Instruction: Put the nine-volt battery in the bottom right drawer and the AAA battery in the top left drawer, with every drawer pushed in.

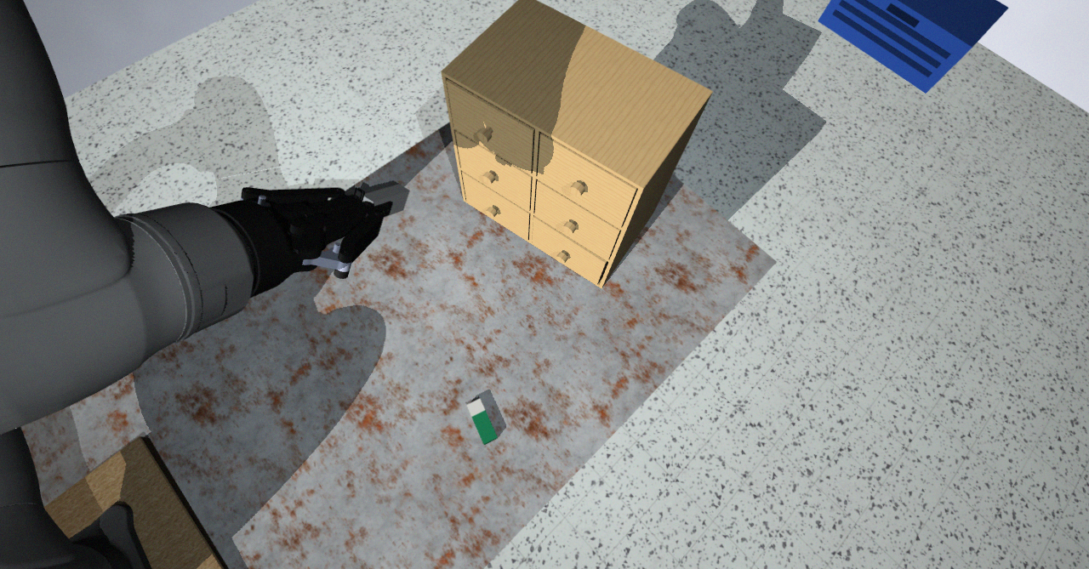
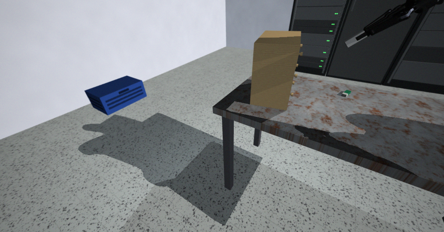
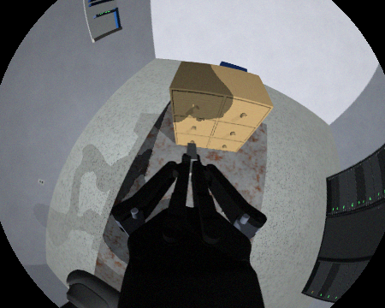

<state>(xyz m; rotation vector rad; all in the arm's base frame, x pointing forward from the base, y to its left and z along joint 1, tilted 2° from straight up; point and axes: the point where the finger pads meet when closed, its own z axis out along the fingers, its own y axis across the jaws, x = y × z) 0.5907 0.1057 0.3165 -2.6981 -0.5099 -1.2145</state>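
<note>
The small wooden chest (image 1: pixel 609 101) (image 2: pixel 273 72) (image 3: pixel 239 91) stands upright at the far end of the rust-stained table (image 1: pixel 457 321) (image 2: pixel 325 106). It has two columns of three drawers, and all of them look pushed in. The nine-volt battery (image 1: pixel 486 418) (image 2: pixel 344 93), green, white and grey, lies flat on the table well in front of the chest. I see the AAA battery between my gripper's fingertips. My gripper (image 1: pixel 388 196) (image 2: pixel 352 41) (image 3: pixel 191 150) is shut on the AAA battery. It hangs in the air in front of the chest's left column and points at it, about level with the chest's top.
A blue box (image 1: pixel 914 21) (image 2: pixel 116 94) sits off the table beyond the chest. A wooden block (image 1: pixel 167 512) lies at the table's near left corner by the arm's base. Dark server racks (image 2: pixel 325 22) stand behind the table. The chest is close to the table's far edge.
</note>
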